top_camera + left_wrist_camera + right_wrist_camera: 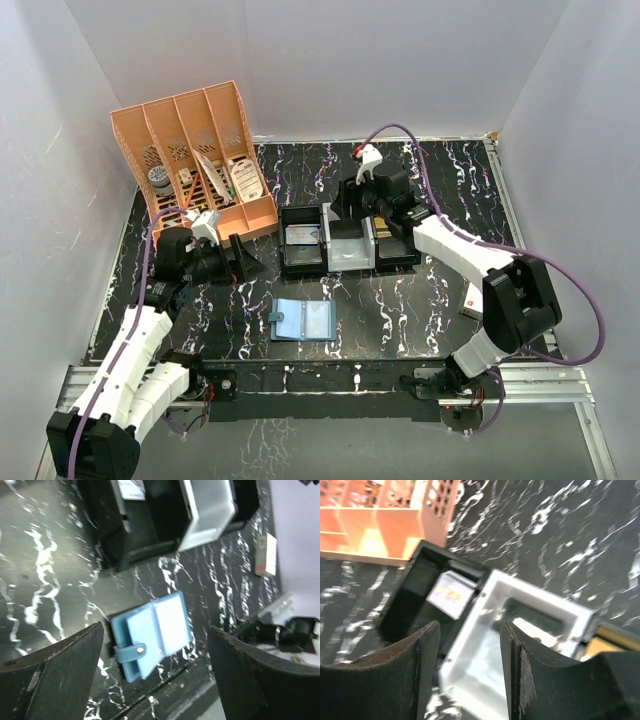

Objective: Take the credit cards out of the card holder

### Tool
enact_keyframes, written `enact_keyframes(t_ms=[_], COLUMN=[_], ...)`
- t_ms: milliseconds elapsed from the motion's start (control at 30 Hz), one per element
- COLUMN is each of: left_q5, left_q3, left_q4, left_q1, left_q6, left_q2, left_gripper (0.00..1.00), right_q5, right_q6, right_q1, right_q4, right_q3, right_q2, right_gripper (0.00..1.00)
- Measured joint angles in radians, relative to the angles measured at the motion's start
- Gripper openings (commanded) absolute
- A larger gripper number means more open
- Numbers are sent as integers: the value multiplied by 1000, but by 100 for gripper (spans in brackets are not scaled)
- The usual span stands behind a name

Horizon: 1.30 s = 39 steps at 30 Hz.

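Note:
The card holder (302,321) lies open on the black marbled table, teal outside and light blue inside, with its snap strap at the left. It also shows in the left wrist view (152,632). My left gripper (246,260) is open and empty, up and to the left of the holder; in the left wrist view (156,627) the holder shows between its jaws, well below them. My right gripper (351,203) hovers open over the white tray (350,262), with nothing seen between its jaws (470,625). A light card with yellow print (449,594) lies in the left black tray (303,262). A black card lies in the white tray.
An orange divided organizer (195,160) with small items stands at the back left. A second black tray (397,250) sits right of the white tray. A small white box with a red mark (471,298) lies at the right, by the right arm.

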State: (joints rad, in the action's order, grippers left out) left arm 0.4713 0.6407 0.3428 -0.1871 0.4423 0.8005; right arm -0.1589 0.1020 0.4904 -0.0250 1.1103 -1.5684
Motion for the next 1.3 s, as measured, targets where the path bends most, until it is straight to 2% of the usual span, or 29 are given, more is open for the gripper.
enact_keyframes(t_ms=[100, 233, 367, 433, 633, 967, 1100, 1300], left_q5=[92, 98, 50, 1, -102, -151, -150, -150], left_q3=[-31, -64, -124, -147, -200, -238, -245, -249], left_q4=[-23, 4, 6, 8, -38, -132, -164, -149], left_q1=[-5, -43, -145, -219, -360, -399, -404, -406], left_q6=[51, 111, 214, 261, 352, 381, 381, 376], left_q2=[20, 25, 10, 7, 37, 132, 157, 159], left_gripper=[80, 82, 82, 78, 65, 45, 46, 58], right_q5=[-100, -268, -283, -259, -173, -163, -183, -204], right_q6=[202, 452, 593, 640, 751, 824, 835, 850], right_q1=[-6, 7, 75, 113, 201, 218, 227, 238], right_q4=[0, 73, 48, 37, 77, 85, 108, 114], right_q3=[-18, -194, -316, -338, -437, -504, -504, -505], right_q2=[10, 36, 89, 133, 281, 227, 189, 127], right_gripper=[44, 44, 42, 41, 37, 33, 33, 33])
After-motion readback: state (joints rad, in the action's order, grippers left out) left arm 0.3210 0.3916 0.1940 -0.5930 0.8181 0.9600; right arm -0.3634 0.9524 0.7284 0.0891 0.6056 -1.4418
